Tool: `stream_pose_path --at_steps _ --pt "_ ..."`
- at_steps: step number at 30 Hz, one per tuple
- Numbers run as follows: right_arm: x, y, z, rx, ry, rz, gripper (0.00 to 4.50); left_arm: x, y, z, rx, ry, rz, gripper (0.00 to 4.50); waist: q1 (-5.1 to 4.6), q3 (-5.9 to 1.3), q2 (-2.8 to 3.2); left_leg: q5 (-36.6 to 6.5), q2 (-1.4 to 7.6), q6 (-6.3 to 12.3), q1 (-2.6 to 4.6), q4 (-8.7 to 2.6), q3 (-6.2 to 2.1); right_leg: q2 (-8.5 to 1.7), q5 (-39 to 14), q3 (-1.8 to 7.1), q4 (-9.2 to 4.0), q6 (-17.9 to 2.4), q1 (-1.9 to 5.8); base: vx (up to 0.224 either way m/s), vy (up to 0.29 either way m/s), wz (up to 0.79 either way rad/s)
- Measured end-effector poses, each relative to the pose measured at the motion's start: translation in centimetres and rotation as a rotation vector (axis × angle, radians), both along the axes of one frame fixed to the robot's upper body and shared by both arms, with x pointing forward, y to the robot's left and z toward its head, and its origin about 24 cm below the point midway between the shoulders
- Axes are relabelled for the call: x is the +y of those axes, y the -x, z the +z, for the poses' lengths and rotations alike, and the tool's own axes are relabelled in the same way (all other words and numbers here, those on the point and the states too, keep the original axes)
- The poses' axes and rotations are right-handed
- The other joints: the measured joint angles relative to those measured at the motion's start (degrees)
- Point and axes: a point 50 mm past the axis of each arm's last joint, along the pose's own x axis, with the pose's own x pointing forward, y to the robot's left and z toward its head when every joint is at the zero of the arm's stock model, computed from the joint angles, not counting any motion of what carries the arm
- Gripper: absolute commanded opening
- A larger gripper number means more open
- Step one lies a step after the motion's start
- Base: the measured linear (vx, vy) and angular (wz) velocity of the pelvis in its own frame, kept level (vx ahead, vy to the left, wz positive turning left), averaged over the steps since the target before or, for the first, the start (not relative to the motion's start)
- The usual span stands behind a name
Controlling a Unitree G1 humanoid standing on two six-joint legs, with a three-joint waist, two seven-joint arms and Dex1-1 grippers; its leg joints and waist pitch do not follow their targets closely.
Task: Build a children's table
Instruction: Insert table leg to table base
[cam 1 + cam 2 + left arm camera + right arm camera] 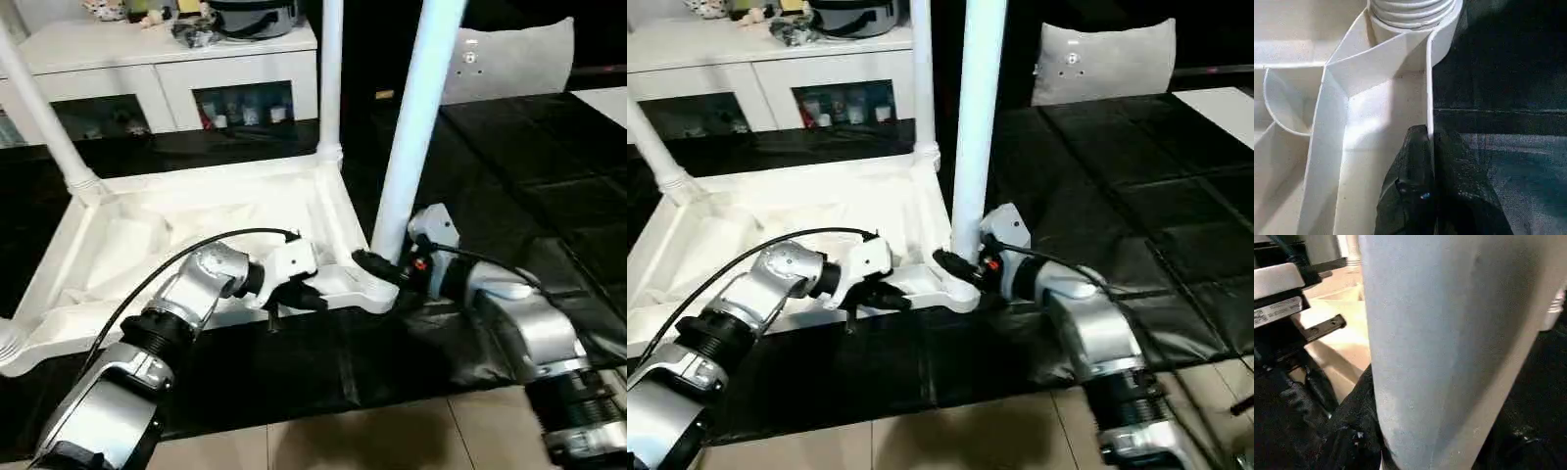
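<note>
The table top [196,245] lies upside down on black floor mats [509,176], ribbed underside facing up; all positions below are given relative to it.

Nearest the robot, pale floor tiles [323,441] run along the front edge of the mats. Both silver forearms reach over this strip toward the top's near long rim.

Left gripper [294,294]: at the near rim, just beside the near right corner socket. The 2 black fingers [1415,196] are closed together on the thin upright wall of the rim, 1 on the inside and 1 on the outside, as the left wrist view shows. A black cable [196,250] arcs over the wrist.

Right gripper [377,264]: at the near right corner, against the base of the leg [416,117] that stands in that socket. The fingers stand about half apart and sit on either side of the leg's lower end; the right wrist view has the leg directly between them. Whether they press on it firmly, cannot tell.

That leg rises nearly upright, leaning slightly right. A 2nd leg [331,78] stands in the far right corner socket. A 3rd leg [44,117] stands in the far left corner, leaning left.

Beyond the top's far rim: a white cabinet [157,69] with dark glass doors and clutter on top. Beyond the right side, a grey cushion [509,59] sits well apart.
</note>
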Motion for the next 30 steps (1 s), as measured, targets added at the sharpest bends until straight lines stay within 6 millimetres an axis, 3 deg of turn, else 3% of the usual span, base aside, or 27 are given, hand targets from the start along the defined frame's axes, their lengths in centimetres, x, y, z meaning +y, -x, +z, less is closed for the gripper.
stream_pose_path --at_steps 3,4,7,9,16,24,30 --pt "0.9 -0.5 0.0 0.002 -0.042 -0.110 1.87 0.2 0.5 -0.2 0.020 0.030 0.112 0.00 -0.98 0.04 -0.04 0.01 0.00 -0.03 0.03 -0.01 0.00 0.00 0.00 0.01 0.01 0.00 -0.02 0.000 0.000 0.00" --pt "1.4 -0.8 0.1 0.009 -0.058 -0.154 1.87 -0.1 0.9 -0.2 0.028 0.045 0.159 0.00 -1.79 0.08 -0.09 0.01 -0.03 -0.03 -0.01 -0.04 0.00 0.00 -0.01 0.03 -0.06 0.01 -0.07 0.000 0.000 0.00" --pt "1.7 -2.1 0.0 0.045 -0.077 -0.290 1.87 -1.8 1.8 -0.2 0.045 0.086 0.220 0.00 -2.66 0.10 -0.10 0.02 -0.10 -0.04 -0.19 -0.12 -0.01 0.00 -0.01 0.07 -0.35 0.01 -0.19 0.000 0.000 0.00" --pt "1.5 -3.4 -0.1 0.066 -0.052 -0.402 1.87 -4.0 2.4 -0.2 0.039 0.123 0.270 0.00 -2.57 0.13 -0.21 0.03 -0.19 -0.03 -0.26 -0.35 0.01 0.00 0.01 0.11 -0.64 -0.02 -0.19 0.000 0.000 0.00" --pt "1.3 -4.8 0.4 0.033 0.033 -0.531 1.87 -7.3 2.5 0.1 -0.052 0.113 0.390 0.00 -1.45 0.08 -0.62 0.24 -0.20 0.29 -0.32 -0.89 0.05 0.03 0.18 0.04 -0.80 -0.28 -0.29 0.000 0.000 0.00" --pt "1.1 -4.5 0.6 -0.051 -0.075 -0.562 1.87 -5.9 2.2 0.2 -0.156 0.065 0.328 0.00 -1.57 0.22 -0.55 0.25 -0.16 0.29 -0.54 -0.94 0.10 0.06 0.19 0.06 -0.77 -0.27 -0.62 0.000 0.000 0.00" --pt "-0.4 -3.3 1.5 -0.115 -0.253 -0.560 1.87 -3.9 1.1 0.3 -0.222 0.044 0.306 0.00 -1.36 0.38 -0.35 0.28 -0.12 0.33 -0.79 -0.94 0.09 0.10 0.21 0.04 -0.71 -0.27 -0.85 0.000 0.000 0.00"
